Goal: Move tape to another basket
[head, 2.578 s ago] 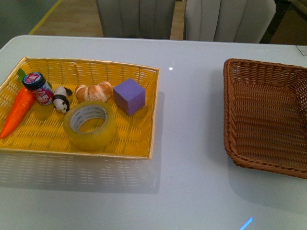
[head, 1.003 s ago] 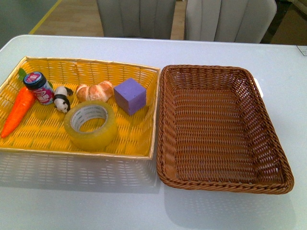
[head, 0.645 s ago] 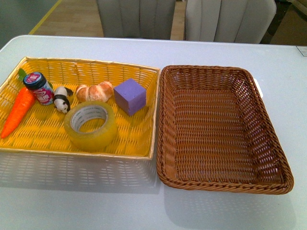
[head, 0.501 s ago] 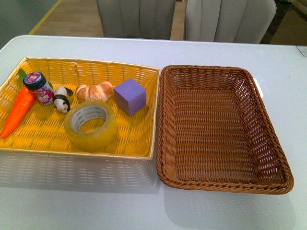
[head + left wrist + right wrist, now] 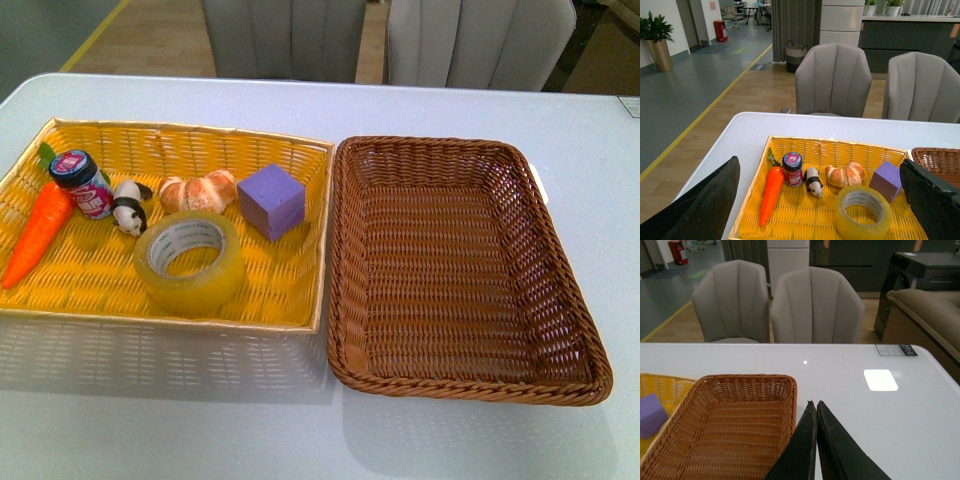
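The tape (image 5: 190,262), a wide yellowish roll with a white core, lies flat near the front of the yellow basket (image 5: 312,300). To its right the brown wicker basket (image 5: 450,285) stands empty, pressed against the yellow one. Neither arm shows in the front view. In the left wrist view my left gripper (image 5: 818,164) is open, well above and short of the tape (image 5: 862,211), its fingers far apart. In the right wrist view my right gripper (image 5: 813,403) is shut on nothing, hovering by the brown basket (image 5: 725,425) at its right rim.
The yellow basket also holds a toy carrot (image 5: 38,232), a small jar (image 5: 83,182), a panda figure (image 5: 128,208), a croissant (image 5: 197,190) and a purple cube (image 5: 270,200). Two grey chairs (image 5: 290,40) stand behind the table. A white patch (image 5: 880,379) lies on the table.
The brown basket has shifted left from the table's right edge to rest against the yellow basket. Over the last second nothing on the table has moved.
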### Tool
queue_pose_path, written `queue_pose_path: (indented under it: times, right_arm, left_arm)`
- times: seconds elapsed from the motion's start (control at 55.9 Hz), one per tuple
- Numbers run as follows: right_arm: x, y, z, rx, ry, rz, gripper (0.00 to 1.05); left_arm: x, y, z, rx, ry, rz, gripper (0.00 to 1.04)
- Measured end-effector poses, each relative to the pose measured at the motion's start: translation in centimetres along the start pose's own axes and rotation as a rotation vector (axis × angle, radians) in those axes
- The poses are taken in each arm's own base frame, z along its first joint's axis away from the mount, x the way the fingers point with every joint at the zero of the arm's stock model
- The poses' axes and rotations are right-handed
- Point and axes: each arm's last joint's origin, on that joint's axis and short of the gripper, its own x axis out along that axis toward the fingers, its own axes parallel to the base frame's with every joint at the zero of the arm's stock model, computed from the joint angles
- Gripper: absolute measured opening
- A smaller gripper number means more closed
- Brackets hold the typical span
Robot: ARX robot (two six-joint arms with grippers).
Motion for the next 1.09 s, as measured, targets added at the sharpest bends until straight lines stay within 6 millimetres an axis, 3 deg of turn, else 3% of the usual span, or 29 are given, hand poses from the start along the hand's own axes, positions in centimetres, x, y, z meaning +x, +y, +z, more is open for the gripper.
queue_pose_path:
  times: [1.092]
  right_arm:
    - [-3.6, 0.0, 0.8, 0.000, -0.029, 0.000, 0.02]
  left_arm:
    - [0.0, 0.0, 0.0, 0.000, 0.000, 0.000, 0.96]
